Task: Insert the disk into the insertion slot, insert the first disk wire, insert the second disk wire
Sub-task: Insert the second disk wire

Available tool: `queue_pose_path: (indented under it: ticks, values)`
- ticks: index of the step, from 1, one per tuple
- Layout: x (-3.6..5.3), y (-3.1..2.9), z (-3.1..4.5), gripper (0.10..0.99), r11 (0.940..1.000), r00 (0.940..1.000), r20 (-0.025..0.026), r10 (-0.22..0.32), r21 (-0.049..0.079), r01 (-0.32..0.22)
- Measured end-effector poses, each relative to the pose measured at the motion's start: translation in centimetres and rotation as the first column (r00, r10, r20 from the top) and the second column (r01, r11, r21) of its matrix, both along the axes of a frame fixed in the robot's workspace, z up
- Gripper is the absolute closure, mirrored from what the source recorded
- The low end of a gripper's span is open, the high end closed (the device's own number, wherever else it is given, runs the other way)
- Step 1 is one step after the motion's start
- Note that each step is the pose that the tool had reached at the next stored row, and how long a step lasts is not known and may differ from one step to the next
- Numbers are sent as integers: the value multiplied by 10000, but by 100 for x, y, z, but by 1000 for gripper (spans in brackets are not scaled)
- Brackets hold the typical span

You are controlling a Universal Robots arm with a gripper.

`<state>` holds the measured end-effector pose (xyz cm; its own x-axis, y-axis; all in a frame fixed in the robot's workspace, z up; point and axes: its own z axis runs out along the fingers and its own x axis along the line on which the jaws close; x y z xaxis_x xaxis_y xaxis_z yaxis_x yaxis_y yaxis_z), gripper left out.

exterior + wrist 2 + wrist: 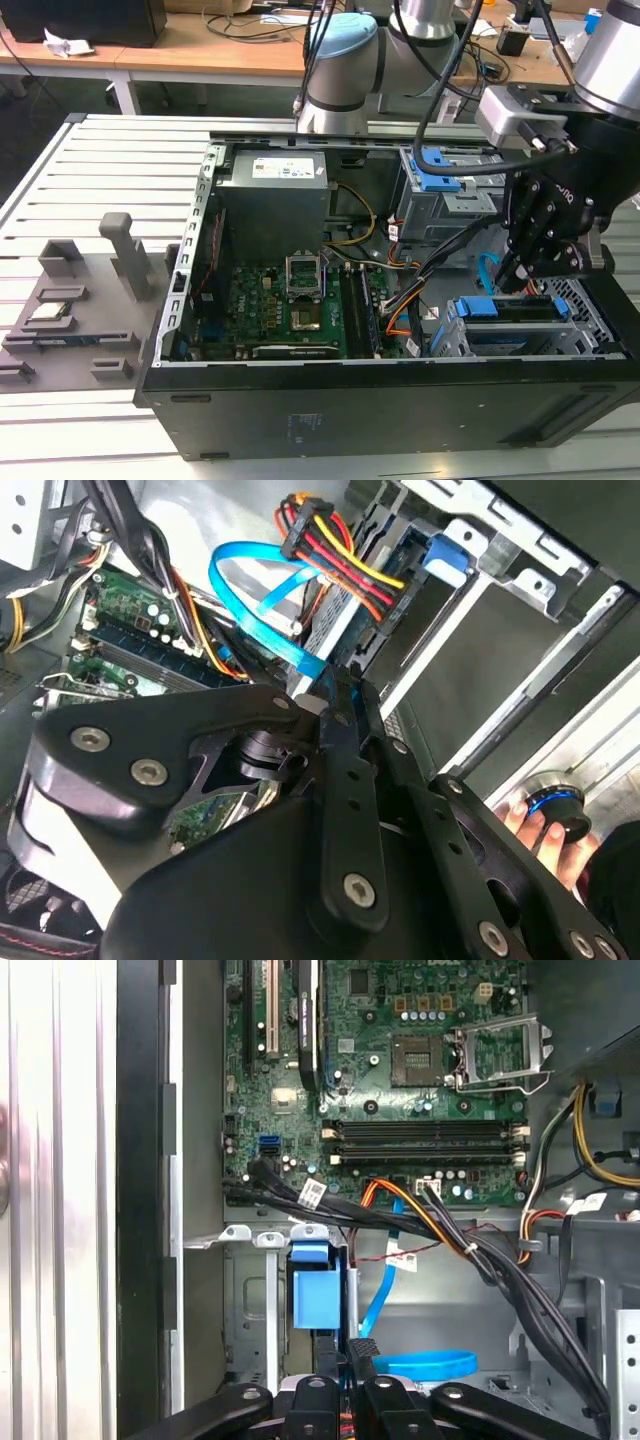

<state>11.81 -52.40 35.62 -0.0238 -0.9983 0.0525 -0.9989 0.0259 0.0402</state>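
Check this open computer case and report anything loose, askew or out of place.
One thing stands out: the flat blue cable arcs loosely above the bare case floor beside the disk and the tool, near the red-and-yellow power wires. Whether its end is plugged in cannot be told. Nothing looks damaged.

1. I see a black gripper (522,268) over the silver-grey cage (520,335).
2. The disk's carrier (478,307) is bright blue.
3. My wrist views show a light-blue cable (262,595), red-yellow-black wires (345,570), and a green board (400,1060).
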Motion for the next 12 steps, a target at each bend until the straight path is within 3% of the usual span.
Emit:
queue_pose_path:
  ticks: [3,12]
  values:
    - [67,-9,-38,925,10000,10000,-2,0,-3,0]
    - [111,-24,-124,925,10000,10000,-3,-1,-3,1]
